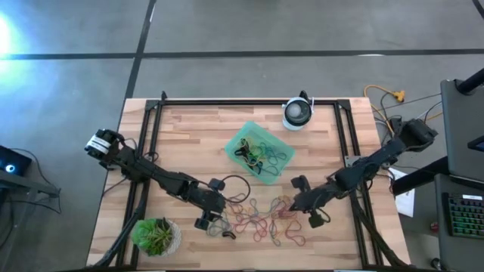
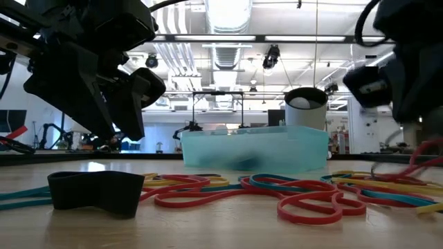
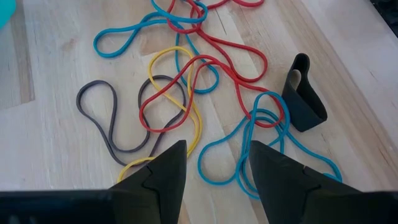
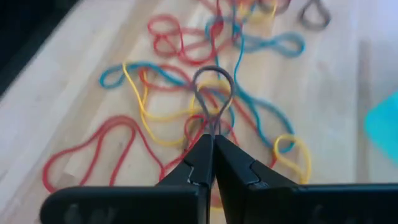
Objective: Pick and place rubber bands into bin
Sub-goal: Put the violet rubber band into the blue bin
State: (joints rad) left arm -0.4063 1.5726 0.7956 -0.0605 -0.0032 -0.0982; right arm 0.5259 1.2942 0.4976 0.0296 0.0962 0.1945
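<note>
1. the right claw [image 4: 213,163] is clenched tight, its two dark fingers meeting on a thin grey elastic loop [image 4: 213,93]; the loop stands out ahead of the fingertips, its long axis in line with the fingers
2. the relation the coming move turns on: the shallow square translucent mint-green plastic bin [image 1: 261,150] lies from the right claw [image 1: 296,202] toward the far side of the wooden surface [image 1: 197,125] and toward the middle, near but not touching; the carry would run diagonally up and inward, as i judge it
3. the grey loop is already lifted above the loose pile of red, yellow and blue rubber bands [image 1: 261,219], and a yellow one and a red one cross just under it, so the lift may drag neighbours along
4. the pile spreads along the near part of the surface between the two claws; the bin already holds several bands
5. the left claw [image 1: 214,215] hovers at the pile's left end, released, its fingers [image 3: 163,177] apart over a yellow, a red and a dark grey band; it is about as near the bin as the right one, but grips nothing
6. a broad black rubber band [image 3: 303,93] stands on edge just beside the left claw, apart from the thin loops
7. past the bin stands a round white-and-black device [image 1: 297,113], and a green potted plant [image 1: 156,236] sits at the near left corner; neither lies on the straight line from right claw to bin
8. nothing stands between the right claw and the bin's near rim [image 2: 255,137] except the low wall itself, which the band must clear
</note>
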